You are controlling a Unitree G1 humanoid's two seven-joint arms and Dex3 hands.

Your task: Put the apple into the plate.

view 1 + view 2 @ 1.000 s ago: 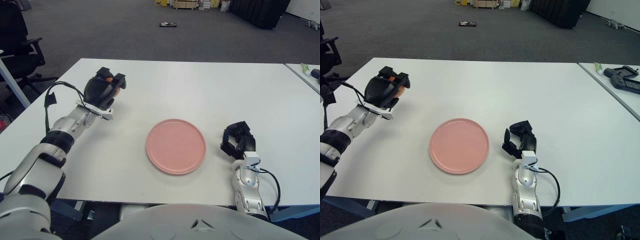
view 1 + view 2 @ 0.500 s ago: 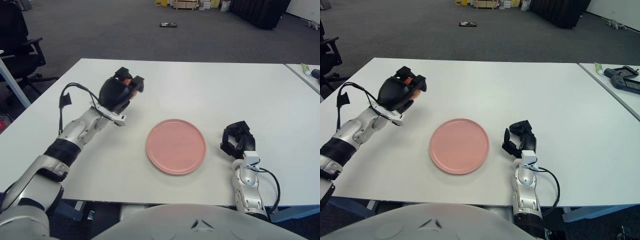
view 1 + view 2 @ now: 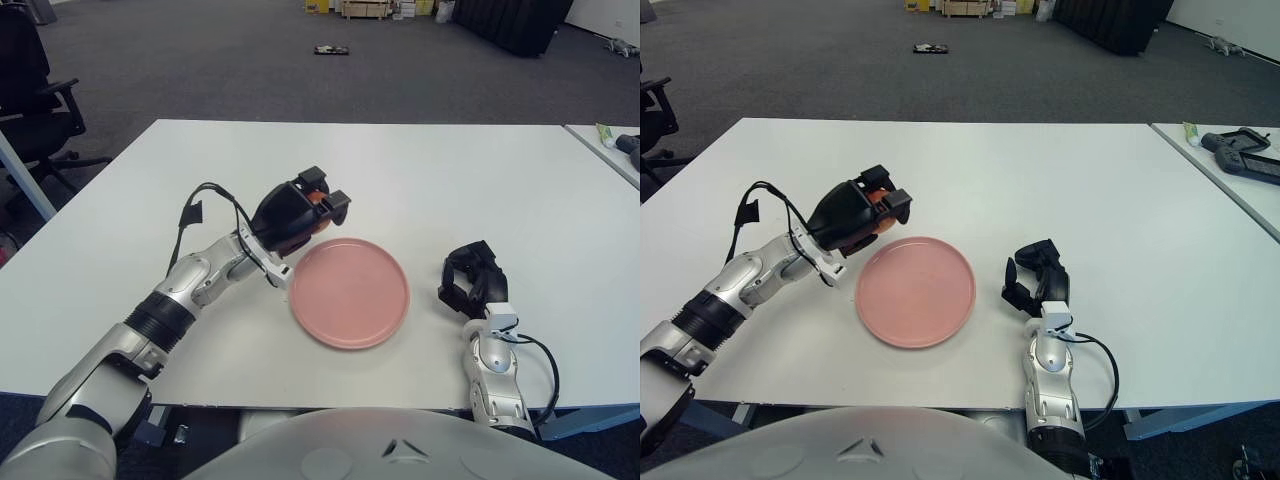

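**Left eye view: apple carried almost to the plate's rim**

Left eye view and right eye view agree: the small round red-orange apple (image 3: 316, 197) sits high in the left hand (image 3: 296, 212), whose black fingers are curled around it so that only a sliver of glossy skin shows between them. A second ago that hand was far out toward the counter's left edge; half a second ago it was midway; now it hovers just at the left rim of the flat, round, matte pink plate (image 3: 350, 293). The apple is above the counter, not yet over the plate's middle and not yet released, so the carry looks nearly finished and the placing step is next, by my reading.

The plate has not shifted; it lies near the counter's front edge, about central. It is shallow with a low lip, so a round, smooth apple may roll once let go.

The right hand (image 3: 470, 284) remains parked near the front edge, right of the plate and apart from it, its black fingers curled and holding nothing.

The smooth white counter (image 3: 420, 170) is flat, with a loose black cable (image 3: 203, 200) looping off the left forearm.
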